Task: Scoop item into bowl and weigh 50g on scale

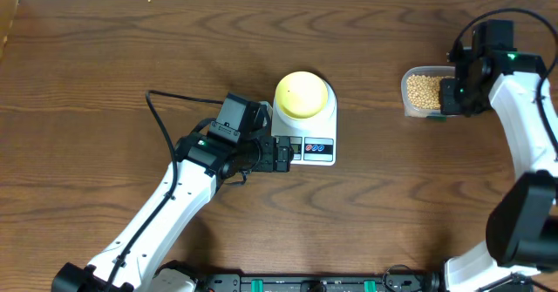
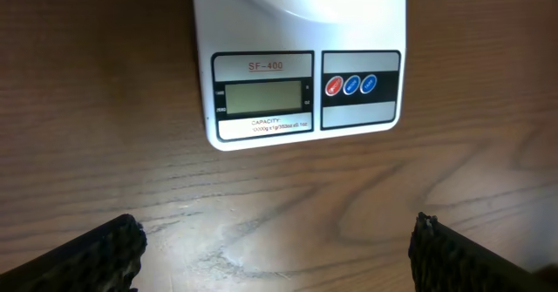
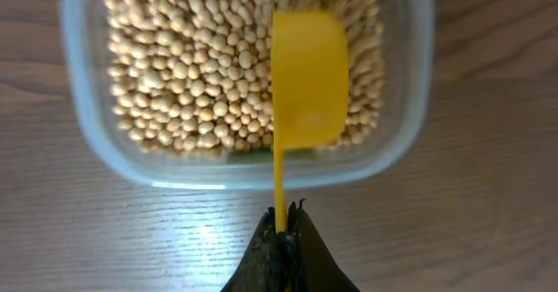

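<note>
Tan beans (image 3: 192, 74) fill a clear tub (image 3: 78, 131) that stands near the right edge of the table (image 1: 131, 48), somewhat toward its far side. They lie packed across the tub's floor, and all the beans in view are inside it. A yellow scoop (image 3: 308, 78) hangs over the right half of the heap, cup over the beans and thin handle reaching back across the tub's near wall. Whether the cup touches the beans cannot be told, and no beans show on its yellow face. The right gripper (image 3: 284, 222) is pressed together on the end of that handle, pinching it just outside the tub, with its arm coming in along the right edge.

Well apart from the tub, about mid-table, sits the white scale (image 2: 261, 30). Its grey display and three round buttons, one red and two blue, face the near edge. No figure can be read on the display. The pale yellow-green bowl (image 1: 302, 94) stands on the scale's platform, covering most of it. Its inside looks plain in the overhead view, and only a sliver of it shows at the top of the left wrist view.

The left gripper (image 2: 277, 240) is spread wide, holding nothing. It hovers just beside the scale's front left corner, its two dark fingers (image 2: 113, 253) apart above bare wood, pointed toward the display.
</note>
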Robot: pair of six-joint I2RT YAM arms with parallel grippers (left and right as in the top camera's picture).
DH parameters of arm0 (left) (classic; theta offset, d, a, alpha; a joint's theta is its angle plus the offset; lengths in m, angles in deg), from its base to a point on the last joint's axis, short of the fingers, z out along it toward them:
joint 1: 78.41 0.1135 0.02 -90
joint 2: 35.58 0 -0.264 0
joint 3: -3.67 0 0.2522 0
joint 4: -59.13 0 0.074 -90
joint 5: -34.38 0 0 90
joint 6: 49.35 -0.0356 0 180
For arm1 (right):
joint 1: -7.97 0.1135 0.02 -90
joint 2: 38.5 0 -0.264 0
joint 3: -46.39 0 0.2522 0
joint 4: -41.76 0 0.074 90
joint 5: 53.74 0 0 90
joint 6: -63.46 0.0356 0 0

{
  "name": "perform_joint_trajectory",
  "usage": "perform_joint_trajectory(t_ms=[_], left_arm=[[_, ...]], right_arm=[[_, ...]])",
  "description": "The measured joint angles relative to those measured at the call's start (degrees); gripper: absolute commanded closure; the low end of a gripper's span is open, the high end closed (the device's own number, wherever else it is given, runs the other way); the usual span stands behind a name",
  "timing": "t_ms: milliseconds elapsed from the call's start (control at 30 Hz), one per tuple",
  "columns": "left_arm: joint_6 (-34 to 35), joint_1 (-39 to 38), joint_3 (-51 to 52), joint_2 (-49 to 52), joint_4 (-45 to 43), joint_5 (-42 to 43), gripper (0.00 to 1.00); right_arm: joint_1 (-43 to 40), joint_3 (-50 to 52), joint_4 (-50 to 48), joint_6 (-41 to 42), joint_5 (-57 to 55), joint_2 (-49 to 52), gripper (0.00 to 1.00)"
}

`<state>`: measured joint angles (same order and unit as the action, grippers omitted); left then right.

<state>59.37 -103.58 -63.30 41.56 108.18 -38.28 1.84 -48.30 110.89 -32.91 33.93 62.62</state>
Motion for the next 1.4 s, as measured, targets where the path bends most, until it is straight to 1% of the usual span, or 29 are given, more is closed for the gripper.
perform_joint_trajectory(t_ms=[200, 233, 300, 367, 533, 567, 600, 633, 733, 800, 867, 967, 1100, 1133, 1200, 1233, 1300, 1333, 1367, 1400], left_arm=[[-0.48, -0.02, 0.00, 0.00, -0.28, -1.07, 0.02], [-0.57, -0.02, 0.00, 0.00, -0.39, -1.16, 0.02], [-0.57, -0.02, 0.00, 0.00, -0.48, -1.18, 0.02], [-0.57, -0.02, 0.00, 0.00, -0.46, -1.18, 0.02], [-1.53, -0.02, 0.00, 0.00, 0.59, -1.20, 0.02], [-2.05, -0.02, 0.00, 0.00, 1.03, -1.20, 0.02], [-2.34, -0.02, 0.00, 0.00, 1.36, -1.22, 0.02], [-2.56, -0.02, 0.00, 0.00, 1.81, -1.27, 0.02], [-3.15, -0.02, 0.00, 0.00, 2.58, -1.92, 0.02], [-3.39, -0.02, 0.00, 0.00, 2.86, -2.34, 0.02], [-3.63, -0.02, 0.00, 0.00, 2.89, -2.64, 0.02], [-3.76, -0.02, 0.00, 0.00, 2.97, -2.75, 0.02], [-3.76, -0.02, 0.00, 0.00, 3.10, -2.93, 0.02], [-3.78, -0.02, 0.00, 0.00, 3.10, -2.93, 0.02], [-3.78, -0.02, 0.00, 0.00, 3.10, -2.93, 0.02], [-3.78, -0.02, 0.00, 0.00, 3.13, -2.93, 0.02], [-3.76, -0.02, 0.00, 0.00, 3.15, -2.95, 0.02], [-3.78, -0.02, 0.00, 0.00, 3.17, -2.95, 0.02], [-3.78, -0.02, 0.00, 0.00, 3.19, -2.97, 0.02], [-3.76, -0.02, 0.00, 0.00, 3.26, -3.08, 0.02]], right_arm=[[-0.17, 0.00, -1.90, 0.00, 0.13, 1.86, 0.98], [-0.17, 0.00, -2.34, 0.00, 0.13, 1.90, 0.96], [-0.17, 0.02, -3.32, -0.07, 0.13, 1.95, 0.83], [-0.17, 0.02, -5.16, -0.33, 0.07, 2.19, 0.81], [-0.17, 0.02, -6.43, -0.17, 0.00, 2.75, 0.81], [-0.17, 0.00, -6.38, -0.17, 0.00, 2.75, 0.79], [-0.17, 0.00, -6.38, -0.17, 0.00, 2.75, 0.73], [-0.17, -0.11, -6.12, -0.20, 0.00, 2.75, 0.69], [-0.17, -1.68, -4.35, -0.35, 0.00, 2.84, 0.62], [-0.17, -4.37, -1.84, -0.02, -0.02, 3.10, 0.52], [-0.17, -7.30, 1.14, 0.07, -0.02, 3.23, 0.46], [-0.17, -11.06, 7.45, 0.48, 0.00, 3.23, 0.45], [-0.17, -11.65, 14.53, 1.84, 0.00, 3.26, 0.37], [-0.17, -11.47, 14.91, 2.01, -0.04, 3.26, 0.37], [-0.17, -10.69, 14.25, 2.43, -0.02, 3.26, 0.39], [-0.17, -10.19, 13.33, 2.60, -0.02, 3.26, 0.46], [-0.17, -8.85, 11.54, 2.75, -0.04, 3.28, 0.82], [-0.17, -8.46, 11.15, 2.97, -0.04, 3.30, 0.91], [-0.17, -8.22, 10.86, 3.02, -0.02, 3.34, 0.98], [-0.17, -8.15, 10.75, 3.02, -0.02, 3.37, 0.98]])
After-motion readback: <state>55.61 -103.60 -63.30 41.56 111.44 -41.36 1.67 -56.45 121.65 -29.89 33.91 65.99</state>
